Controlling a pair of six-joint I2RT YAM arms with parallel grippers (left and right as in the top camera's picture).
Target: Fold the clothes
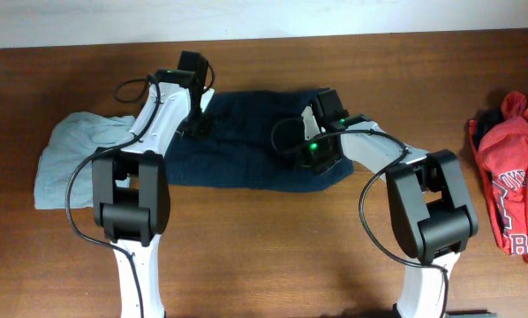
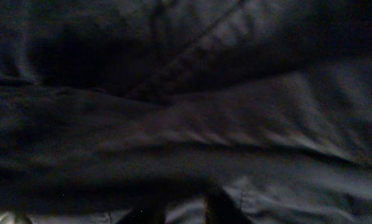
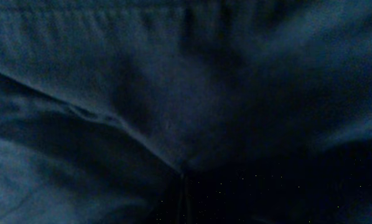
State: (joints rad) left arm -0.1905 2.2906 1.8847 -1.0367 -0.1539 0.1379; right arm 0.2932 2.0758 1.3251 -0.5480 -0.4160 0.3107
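Note:
A dark navy garment (image 1: 246, 132) lies spread across the middle of the wooden table. My left gripper (image 1: 196, 126) is down on its left upper part. In the left wrist view the navy cloth (image 2: 223, 118) fills the frame, and the two fingertips (image 2: 186, 214) sit close together with a strip of cloth between them. My right gripper (image 1: 320, 168) is down on the garment's right lower edge. In the right wrist view the cloth (image 3: 173, 93) is very dark, and its creases run into the nearly closed fingertips (image 3: 183, 193).
A light blue garment (image 1: 70, 155) lies folded at the left, beside the navy one. A pile of red clothes (image 1: 516, 177) sits at the right edge. Bare wooden table (image 1: 273, 247) runs along the front.

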